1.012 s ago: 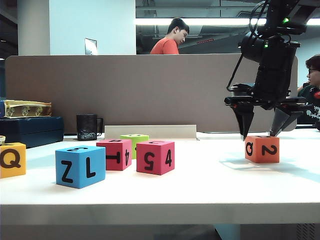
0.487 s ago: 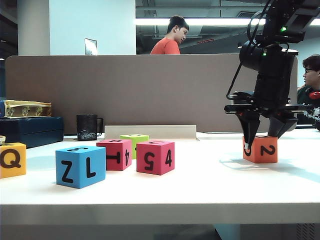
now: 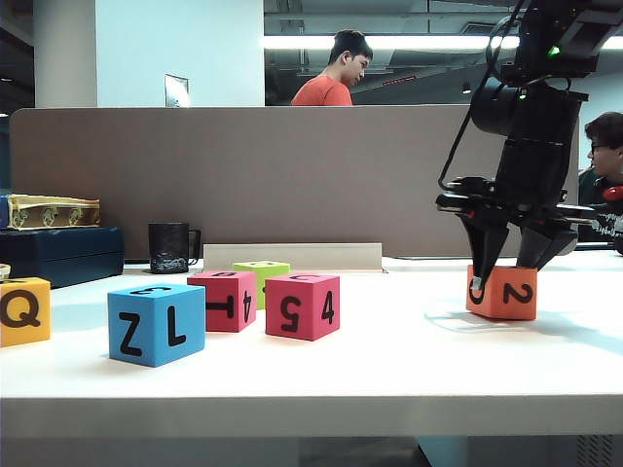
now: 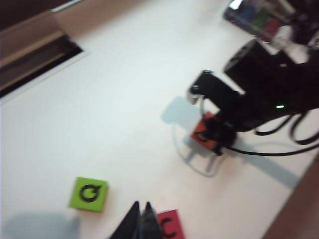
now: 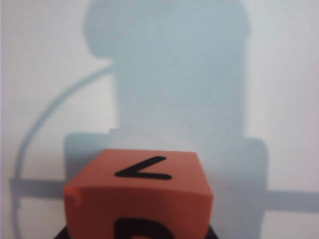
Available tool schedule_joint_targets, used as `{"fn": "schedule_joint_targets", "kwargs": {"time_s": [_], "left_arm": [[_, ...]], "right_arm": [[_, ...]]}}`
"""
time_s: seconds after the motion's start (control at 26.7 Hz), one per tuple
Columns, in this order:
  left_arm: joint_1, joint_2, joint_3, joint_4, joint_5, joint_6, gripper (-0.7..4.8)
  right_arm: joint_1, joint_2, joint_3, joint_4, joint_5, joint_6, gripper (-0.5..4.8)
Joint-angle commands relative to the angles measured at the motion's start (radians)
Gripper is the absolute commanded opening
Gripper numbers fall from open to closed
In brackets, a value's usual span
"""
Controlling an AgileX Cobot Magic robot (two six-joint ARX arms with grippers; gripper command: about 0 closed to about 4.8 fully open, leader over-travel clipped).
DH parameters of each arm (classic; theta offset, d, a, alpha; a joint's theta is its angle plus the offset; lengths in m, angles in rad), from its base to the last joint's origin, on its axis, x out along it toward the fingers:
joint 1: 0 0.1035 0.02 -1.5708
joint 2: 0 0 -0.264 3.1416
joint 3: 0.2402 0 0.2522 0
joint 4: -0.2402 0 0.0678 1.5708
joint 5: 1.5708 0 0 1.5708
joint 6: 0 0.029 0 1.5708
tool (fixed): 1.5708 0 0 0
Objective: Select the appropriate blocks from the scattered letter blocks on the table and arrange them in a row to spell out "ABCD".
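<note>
Ceiling strip lights (image 3: 389, 42) are glaring upper centre; soft shadows are falling on the bench (image 3: 389, 360); the left wrist view is blurring.

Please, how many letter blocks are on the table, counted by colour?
Yellow-orange block: 1
Blue block: 1
Red block: 1
Lime-green block: 1
Pink-red block: 1
Orange block, between the right tool's fingers: 1
Total: 6

Low frontal exterior; wrist views downward.
</note>
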Motion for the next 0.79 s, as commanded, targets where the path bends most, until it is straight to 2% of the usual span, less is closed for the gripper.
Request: {"fn": "schedule_joint_targets", "kwargs": {"time_s": [0.04,0.3,0.79], "left_arm": [[0.024,-0.005,-0.02,-0.015,-0.069,0.027,-0.05],[0.043,-0.003,-0.117,-0.116,-0.063,0.029,-0.05],[0.043,-0.001,-0.128,-0.169,-0.066,0.046,-0.05]], "right_arm": [[0.027,-0.021,0.0,-0.071,-0.047,0.003,0.92],[0.143,-0.072,0.0,-0.073,-0.045,0.007,0.92],[0.306,-0.07,-0.003,-0.082,-0.045,0.054,0.92]]}}
